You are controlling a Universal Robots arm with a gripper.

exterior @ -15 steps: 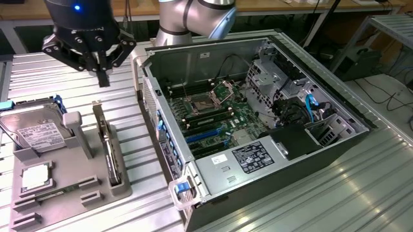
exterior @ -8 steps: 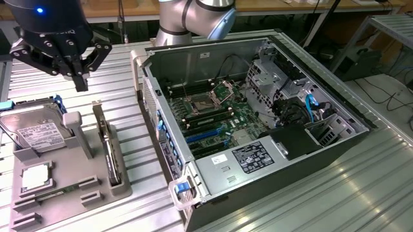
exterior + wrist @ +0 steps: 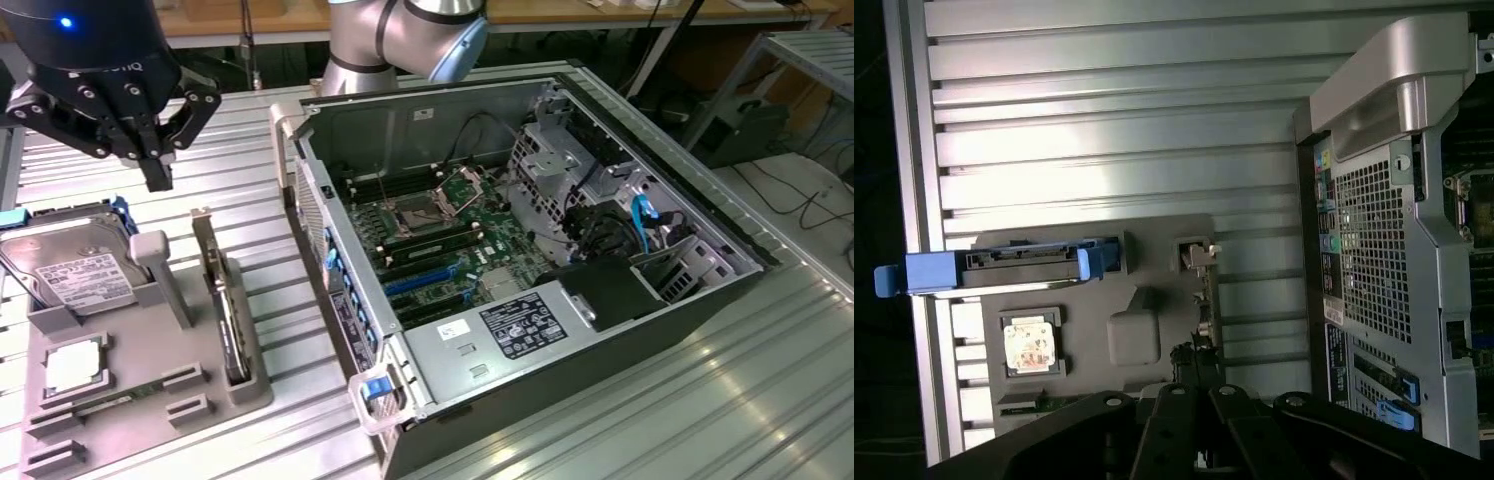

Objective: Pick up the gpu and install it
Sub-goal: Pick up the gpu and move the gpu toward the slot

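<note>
The gpu [image 3: 227, 305] is a thin dark card standing on edge in a slot of the grey holder tray [image 3: 187, 345], its silver bracket at the far end. In the wrist view the gpu [image 3: 1203, 290] appears as a narrow strip along one edge of the tray [image 3: 1154, 250]. My gripper [image 3: 158, 178] hangs shut above the far end of the tray, a little toward the exterior view's left of the card's bracket, with nothing in it. In the wrist view the gripper [image 3: 1192, 362] points down near the card's end.
A silver hard drive [image 3: 74, 270] in a blue caddy and a processor [image 3: 78, 365] sit in the same tray. The open computer case [image 3: 534, 250] lies at the exterior view's right, motherboard and blue slots exposed. Everything rests on a ribbed metal table [image 3: 254, 150].
</note>
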